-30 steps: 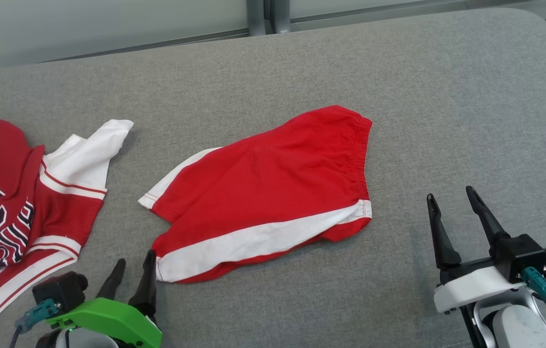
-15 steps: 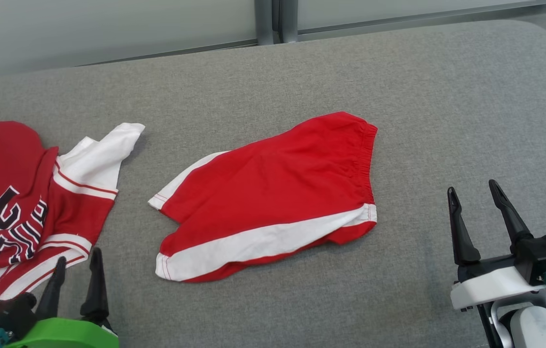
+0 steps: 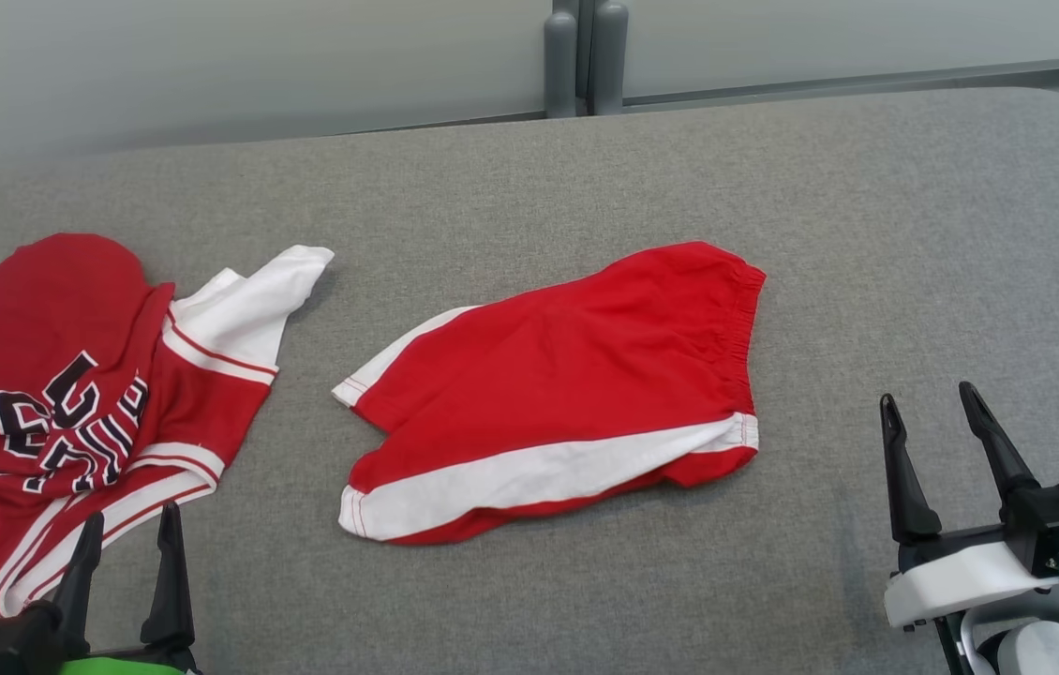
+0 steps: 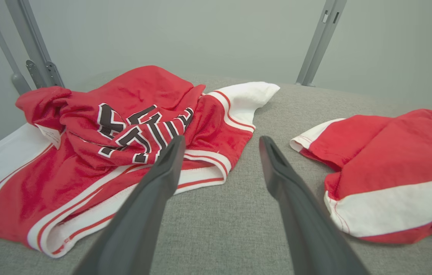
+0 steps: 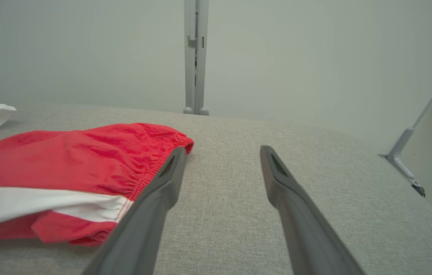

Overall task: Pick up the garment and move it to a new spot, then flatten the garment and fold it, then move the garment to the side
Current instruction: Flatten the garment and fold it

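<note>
Jersey (image 3: pixel 70 403), red, white trim, dark lettering: crumpled, just ahead of the left gripper (image 3: pixel 132 517) and to its outer side. Left gripper: fingers spread wide, holding nothing; a second ago it was narrower, with its tips at the near hem corner of the shorts (image 3: pixel 567 375), and it now sits drawn back, well apart from them. Shorts, red with a white side stripe: laid out flat on the grey table (image 3: pixel 773 187), ahead of and between both grippers. Right gripper (image 3: pixel 928 396): wide open, empty, near the waistband end, not touching. Judgement: shorts let go, folding them and then moving them aside remain.
</note>
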`<state>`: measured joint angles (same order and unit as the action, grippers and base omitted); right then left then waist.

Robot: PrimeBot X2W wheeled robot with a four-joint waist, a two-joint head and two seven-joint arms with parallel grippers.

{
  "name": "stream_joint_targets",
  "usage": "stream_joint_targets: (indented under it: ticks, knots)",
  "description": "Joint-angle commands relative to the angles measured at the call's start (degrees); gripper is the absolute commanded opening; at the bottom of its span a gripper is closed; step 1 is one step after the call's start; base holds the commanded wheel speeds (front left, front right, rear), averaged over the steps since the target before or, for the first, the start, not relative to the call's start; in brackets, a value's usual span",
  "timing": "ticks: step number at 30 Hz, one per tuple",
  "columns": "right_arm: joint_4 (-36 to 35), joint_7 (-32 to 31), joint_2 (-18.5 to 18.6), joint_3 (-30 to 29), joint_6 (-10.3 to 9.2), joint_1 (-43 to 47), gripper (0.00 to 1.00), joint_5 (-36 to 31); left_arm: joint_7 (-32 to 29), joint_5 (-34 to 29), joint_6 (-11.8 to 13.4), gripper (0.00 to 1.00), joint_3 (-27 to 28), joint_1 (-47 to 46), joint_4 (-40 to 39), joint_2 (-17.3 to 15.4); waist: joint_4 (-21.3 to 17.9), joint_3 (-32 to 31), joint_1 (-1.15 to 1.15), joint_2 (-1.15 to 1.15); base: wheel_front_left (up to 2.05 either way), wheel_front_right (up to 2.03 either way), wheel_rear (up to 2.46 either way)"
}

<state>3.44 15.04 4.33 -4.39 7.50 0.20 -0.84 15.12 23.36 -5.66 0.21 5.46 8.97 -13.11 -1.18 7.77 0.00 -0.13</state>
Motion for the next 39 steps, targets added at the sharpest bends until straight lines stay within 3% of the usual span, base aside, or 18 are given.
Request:
stream_joint_targets:
  ticks: [1, 10, 39]
  knots:
    - [0.29, 0.21, 0.02, -0.25, -0.02, 1.02, 1.0, -0.35, 0.03, -0.76, -0.5, 1.0, 0.6, 1.07, 0.19, 0.47, 0.67, -0.9, 0.0, 0.13, 0.0, 0.0, 0.0]
    - [1.36, 0.21, -0.54, -1.43, -0.02, 2.08, 1.0, -0.52, 0.04, -3.47, -1.83, 1.0, 3.62, 2.09, 0.33, 2.29, 1.34, -2.16, 0.0, 0.13, 0.0, 0.0, 0.0]
    - [2.31, 0.21, -0.09, -0.97, -0.02, 2.83, 1.0, -0.02, 0.04, -2.03, -1.89, 1.0, 1.63, 2.59, 0.69, 2.71, 1.08, -4.85, 0.0, 0.13, 0.0, 0.0, 0.0]
